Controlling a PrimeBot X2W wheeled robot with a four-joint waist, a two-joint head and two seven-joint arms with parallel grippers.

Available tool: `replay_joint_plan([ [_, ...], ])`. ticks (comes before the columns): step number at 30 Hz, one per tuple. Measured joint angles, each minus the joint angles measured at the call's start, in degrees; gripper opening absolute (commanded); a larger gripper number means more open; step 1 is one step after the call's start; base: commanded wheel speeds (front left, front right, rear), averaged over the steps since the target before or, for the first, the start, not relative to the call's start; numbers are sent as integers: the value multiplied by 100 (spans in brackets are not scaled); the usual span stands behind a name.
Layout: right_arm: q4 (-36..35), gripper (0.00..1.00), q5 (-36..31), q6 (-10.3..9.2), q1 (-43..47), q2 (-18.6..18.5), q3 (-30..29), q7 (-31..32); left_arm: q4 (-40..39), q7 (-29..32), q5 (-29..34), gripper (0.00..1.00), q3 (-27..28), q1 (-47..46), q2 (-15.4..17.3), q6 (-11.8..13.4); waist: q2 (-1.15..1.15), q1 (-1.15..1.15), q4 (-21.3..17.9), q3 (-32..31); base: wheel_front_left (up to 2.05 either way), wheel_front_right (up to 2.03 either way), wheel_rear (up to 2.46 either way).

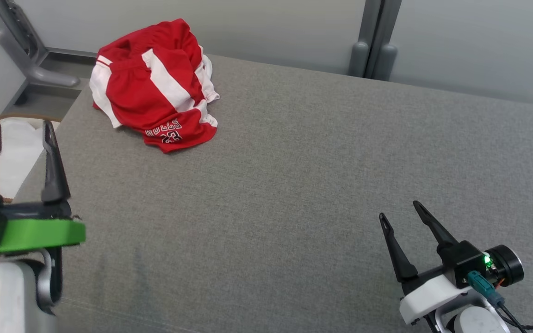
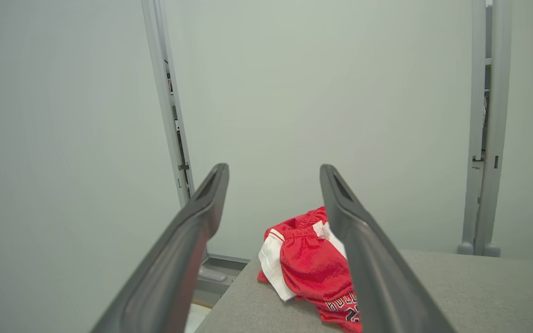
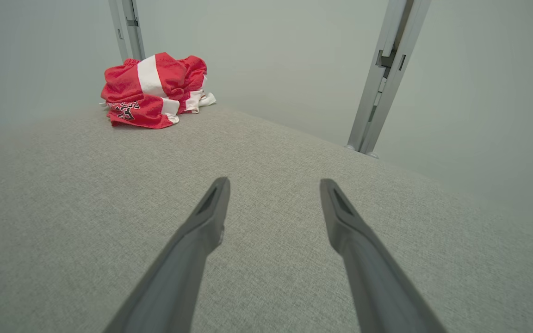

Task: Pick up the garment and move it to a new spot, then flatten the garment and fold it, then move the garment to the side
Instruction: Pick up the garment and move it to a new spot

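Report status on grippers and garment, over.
Left gripper open, empty. Right gripper open, empty. Crumpled red-and-white fabric garment on far left corner of grey fabric-covered table, untouched. Nothing between grippers and it.

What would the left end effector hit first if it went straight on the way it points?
Probably the pale wall panel behind the table; the left end effector aims above the red garment, though depth is unclear.

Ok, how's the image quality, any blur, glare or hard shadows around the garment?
Head view: soft even light, garment sharp, faint shadow beneath, no glare. Left wrist view: fingers blurred up close. Right wrist view: grey surface fades hazily at left.
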Motion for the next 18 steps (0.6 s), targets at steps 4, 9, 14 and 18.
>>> replay_joint_plan([
  [4, -67, 100, -200, 0, -169, 0, 8, 0, 221, 177, -44, 100, 11, -871, 431, -97, 0, 0, -125, 257, 0, 0, 0],
  [9, -130, 100, -448, 0, -461, 0, 110, 0, 883, 455, -474, 100, -7, -1807, 750, -181, 0, 0, -293, 644, 0, 0, 0],
  [14, -202, 100, -645, 1, -698, 2, 199, 0, 1956, 922, -996, 100, -247, -2398, 990, -218, 0, 0, -513, 1082, 0, 0, 0],
  [18, -235, 100, -759, 1, -750, -3, 175, 0, 2558, 1294, -1425, 100, -665, -2767, 1128, -224, 0, 0, -690, 1425, 0, 0, 0],
])
